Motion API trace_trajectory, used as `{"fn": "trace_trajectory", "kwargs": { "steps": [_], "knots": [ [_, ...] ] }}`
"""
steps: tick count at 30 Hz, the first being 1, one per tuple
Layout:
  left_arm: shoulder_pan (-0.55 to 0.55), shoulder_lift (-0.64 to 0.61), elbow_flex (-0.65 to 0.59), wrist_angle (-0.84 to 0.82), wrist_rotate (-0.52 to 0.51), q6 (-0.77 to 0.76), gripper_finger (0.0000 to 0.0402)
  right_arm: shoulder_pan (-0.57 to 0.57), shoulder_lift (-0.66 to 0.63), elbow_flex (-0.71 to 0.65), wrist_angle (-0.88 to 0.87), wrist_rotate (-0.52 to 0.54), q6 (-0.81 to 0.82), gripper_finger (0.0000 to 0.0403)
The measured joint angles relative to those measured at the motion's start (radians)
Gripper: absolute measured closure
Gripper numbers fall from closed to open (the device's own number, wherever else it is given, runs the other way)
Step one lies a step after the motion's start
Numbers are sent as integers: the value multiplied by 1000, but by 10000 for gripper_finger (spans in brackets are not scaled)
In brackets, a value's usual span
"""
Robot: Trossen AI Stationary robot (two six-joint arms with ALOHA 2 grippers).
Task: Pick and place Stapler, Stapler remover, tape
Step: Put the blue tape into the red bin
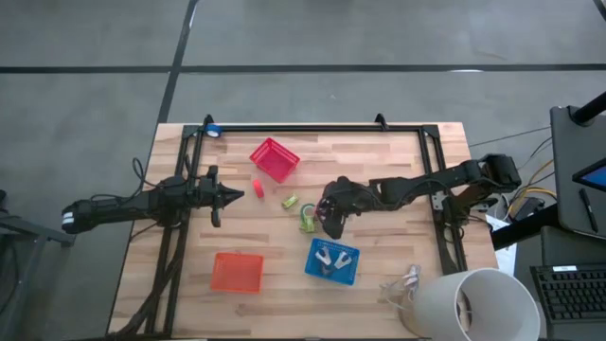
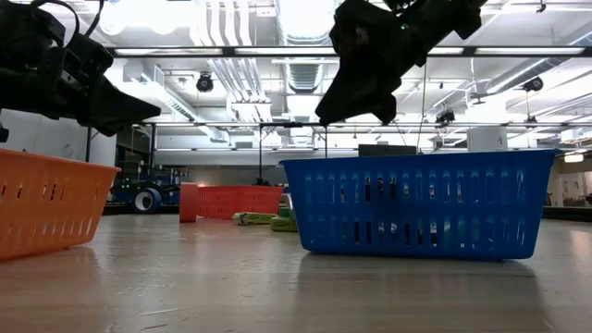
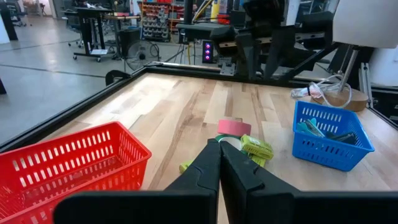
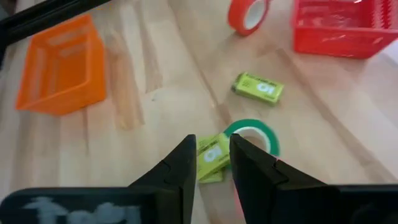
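1. Right gripper [image 4: 212, 163], its fingers parted and holding nothing, hangs over a yellow-green stapler [image 4: 210, 158], partly hidden between them.
2. Touching that stapler lies the green tape [image 4: 252, 134], flat at frame centre.
3. Left gripper [image 3: 219, 163], clenched and empty, points at the pink-red tape [image 3: 234, 127], which stands on edge.
4. What fills the blue basket [image 1: 333, 260] is hard to make out.
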Motion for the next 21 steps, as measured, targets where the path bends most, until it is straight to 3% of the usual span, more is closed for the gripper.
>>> {"fn": "trace_trajectory", "kwargs": {
  "steps": [21],
  "knots": [
    [0, 0, 0, 0, 0, 0, 392, 1, 2, -29, -18, 48, -14, 328]
  ]
}}
